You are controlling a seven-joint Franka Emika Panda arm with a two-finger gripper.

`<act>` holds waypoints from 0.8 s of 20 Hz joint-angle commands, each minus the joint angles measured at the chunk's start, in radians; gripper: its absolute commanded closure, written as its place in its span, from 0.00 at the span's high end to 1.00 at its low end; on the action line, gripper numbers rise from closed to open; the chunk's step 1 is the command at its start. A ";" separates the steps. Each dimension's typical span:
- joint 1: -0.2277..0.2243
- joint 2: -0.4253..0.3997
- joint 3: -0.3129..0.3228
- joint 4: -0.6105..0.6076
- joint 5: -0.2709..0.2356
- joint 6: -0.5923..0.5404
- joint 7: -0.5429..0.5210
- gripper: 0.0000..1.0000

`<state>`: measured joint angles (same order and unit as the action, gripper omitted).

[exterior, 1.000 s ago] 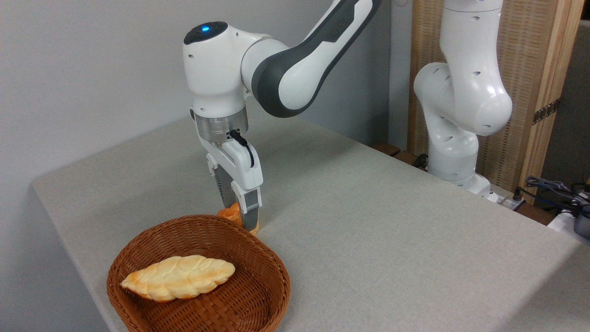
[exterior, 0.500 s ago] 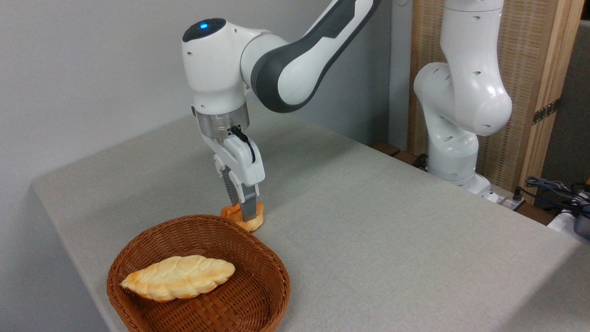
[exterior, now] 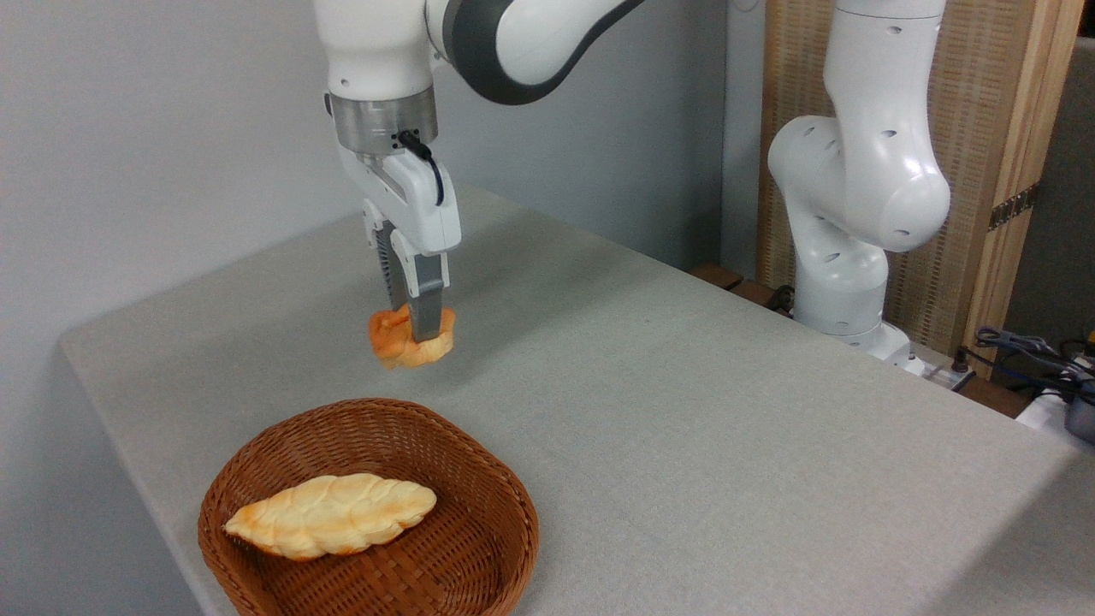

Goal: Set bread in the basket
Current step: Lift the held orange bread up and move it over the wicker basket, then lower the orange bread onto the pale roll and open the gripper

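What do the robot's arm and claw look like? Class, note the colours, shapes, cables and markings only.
The arm has glossy white rounded shells with a dark grey band at the joint. Its base column, also white, has small dark oval holes. A silver metal ring sits above the claw, which has a white angular body, grey fingers and a short black looping cable. No lettering is legible.

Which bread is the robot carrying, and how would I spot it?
Start at the round brown wicker basket on the grey table. Just above and behind it, the gripper holds the bread in the air. It is a small, lumpy orange-brown bun, unlike the longer pale braided loaf lying inside the basket.
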<state>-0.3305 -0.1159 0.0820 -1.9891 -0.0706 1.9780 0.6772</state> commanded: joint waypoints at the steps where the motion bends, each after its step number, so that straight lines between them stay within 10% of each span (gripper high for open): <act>1: -0.001 0.008 0.090 0.026 -0.017 0.102 -0.007 0.51; 6: 0.001 0.080 0.146 0.024 -0.015 0.277 -0.008 0.87; 16: 0.001 0.194 0.157 0.024 -0.015 0.417 -0.010 1.00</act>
<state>-0.3207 0.0787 0.2284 -1.9755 -0.0713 2.3873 0.6773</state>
